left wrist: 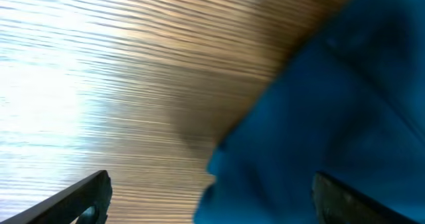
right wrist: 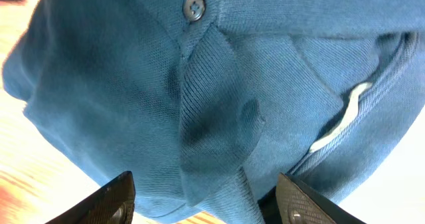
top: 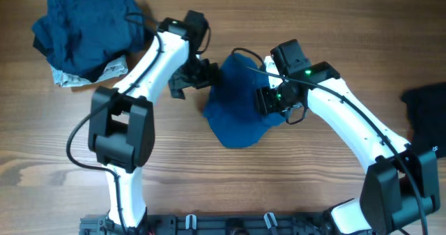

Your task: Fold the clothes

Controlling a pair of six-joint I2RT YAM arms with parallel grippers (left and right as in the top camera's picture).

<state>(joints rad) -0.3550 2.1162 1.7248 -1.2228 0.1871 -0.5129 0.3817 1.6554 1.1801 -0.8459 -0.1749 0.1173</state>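
Observation:
A medium-blue shirt lies bunched in the middle of the table. Its collar, a button and a white label fill the right wrist view. My right gripper hovers over the shirt's right side. Its jaws stand open, with a loose fold of collar fabric between the fingertips. My left gripper is at the shirt's left edge, wide open. The blue hem lies partly between its fingers, ungripped.
A heap of navy garments sits at the back left, with a pale grey-white one showing under its front edge. A black garment lies at the right edge. Bare wooden table runs along the front.

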